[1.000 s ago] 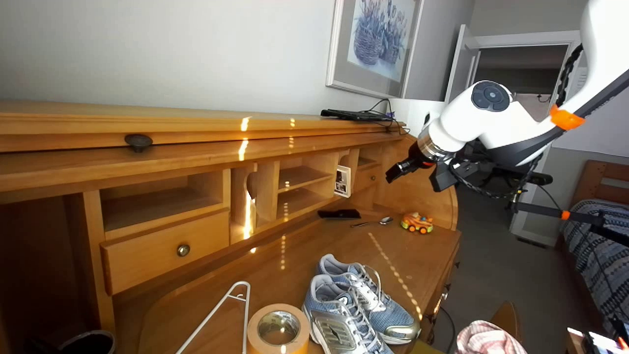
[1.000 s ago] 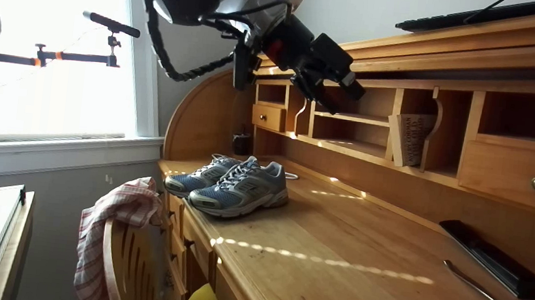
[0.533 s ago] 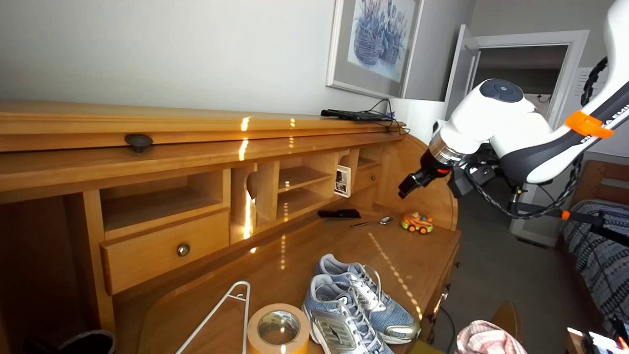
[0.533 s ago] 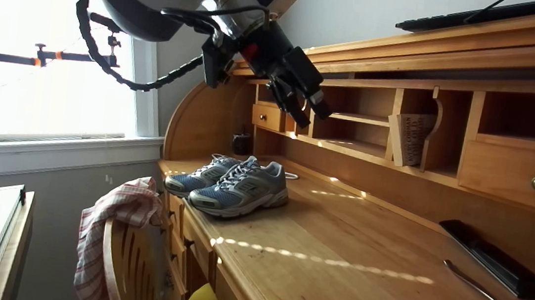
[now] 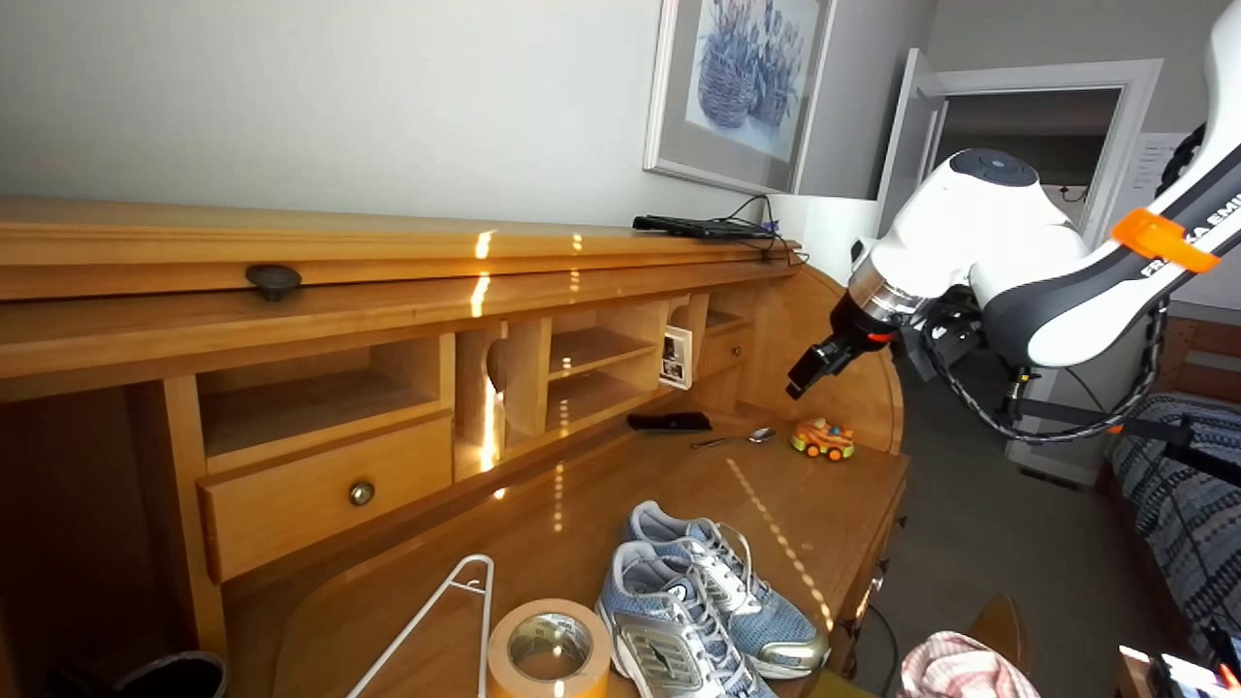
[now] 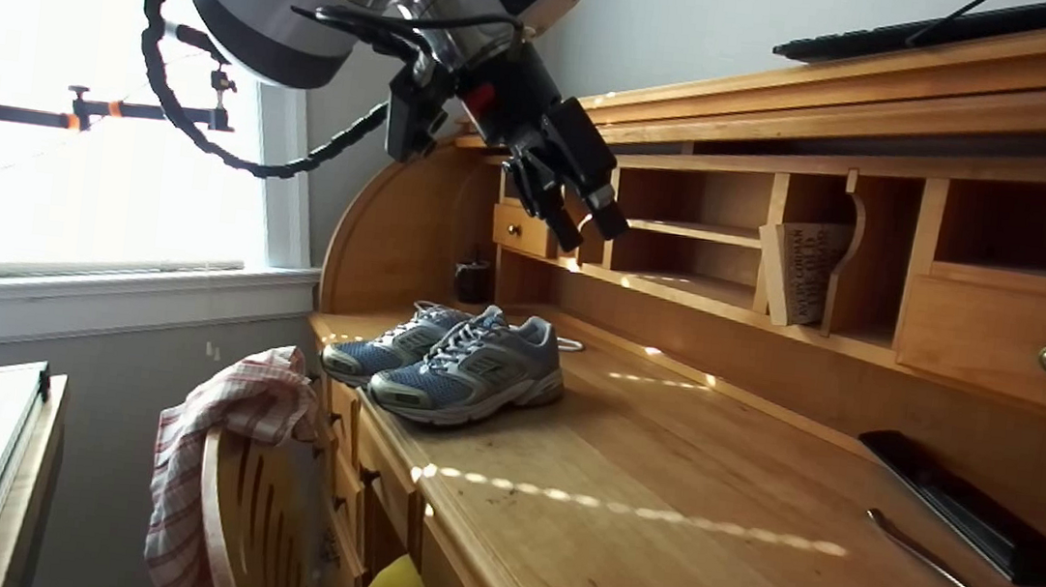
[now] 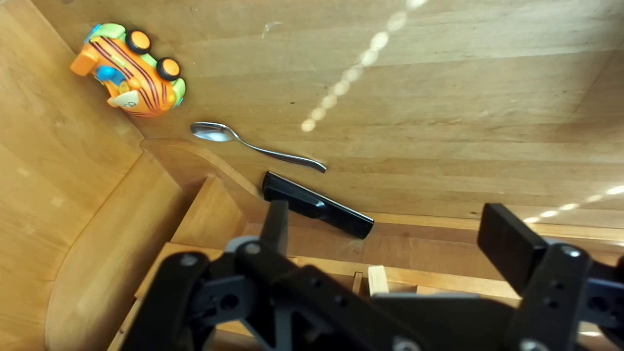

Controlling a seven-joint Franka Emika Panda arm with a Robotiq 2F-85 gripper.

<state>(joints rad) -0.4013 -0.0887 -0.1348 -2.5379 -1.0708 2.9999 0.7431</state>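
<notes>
A plaid cloth (image 6: 228,418) drapes over the chair (image 6: 233,516).

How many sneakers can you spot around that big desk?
2. Both stand side by side on the desk: in an exterior view, the nearer sneaker partly covers the farther sneaker. More could be hidden inside the drawers; I can't see in.
</notes>
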